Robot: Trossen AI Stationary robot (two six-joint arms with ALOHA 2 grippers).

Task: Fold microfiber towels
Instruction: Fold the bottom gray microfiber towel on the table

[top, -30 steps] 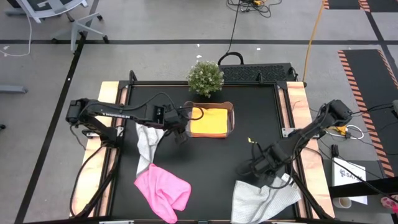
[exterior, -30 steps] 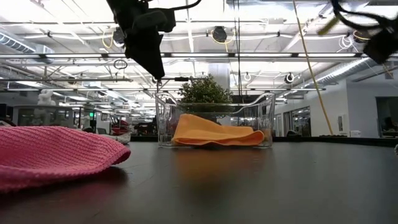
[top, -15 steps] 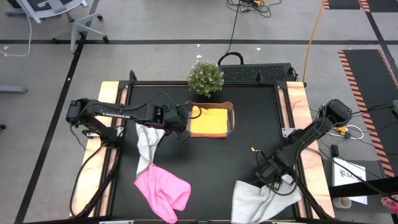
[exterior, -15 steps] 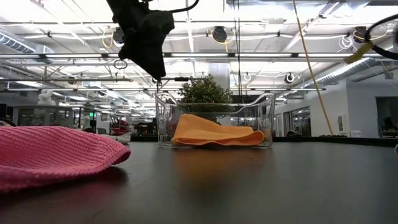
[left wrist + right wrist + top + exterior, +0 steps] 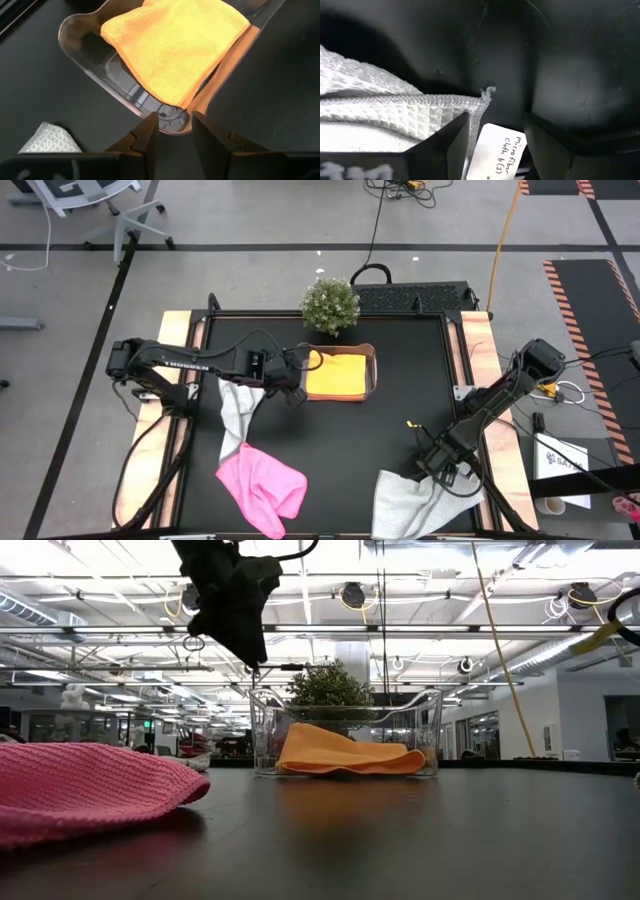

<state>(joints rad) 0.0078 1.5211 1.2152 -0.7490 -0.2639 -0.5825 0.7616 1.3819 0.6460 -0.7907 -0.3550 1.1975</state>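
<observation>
A folded orange-yellow towel [image 5: 336, 372] lies in the clear tub [image 5: 372, 370] at the table's far middle. My left gripper [image 5: 175, 131] hangs open above the tub's near left corner [image 5: 170, 122], with nothing between its fingers. One light grey towel [image 5: 236, 412] lies crumpled at the left. A pink towel [image 5: 262, 488] lies bunched near the front edge. A second grey towel [image 5: 415, 502] lies at the near right. My right gripper [image 5: 495, 145] points down, open, over this towel's far corner [image 5: 481, 105]. My right gripper comes at the near-right grey towel from above, its fingers [image 5: 452, 142] standing on either side of the hemmed corner and its white label [image 5: 502, 147]. The towel lies crumpled on the table. Whether a finger touches the cloth, I cannot tell.
A small potted plant [image 5: 330, 304] stands beyond the tub at the far edge. Wooden rails [image 5: 478, 350] run along both sides of the black tabletop. Bare black surface [image 5: 350, 440] lies between the towels in the middle.
My right gripper has gone down and toward the table's near right, from just beyond the grey towel's far edge to its far corner. My left gripper has stayed over the tub's corner and rolled a little about its own line. No towel has moved.
</observation>
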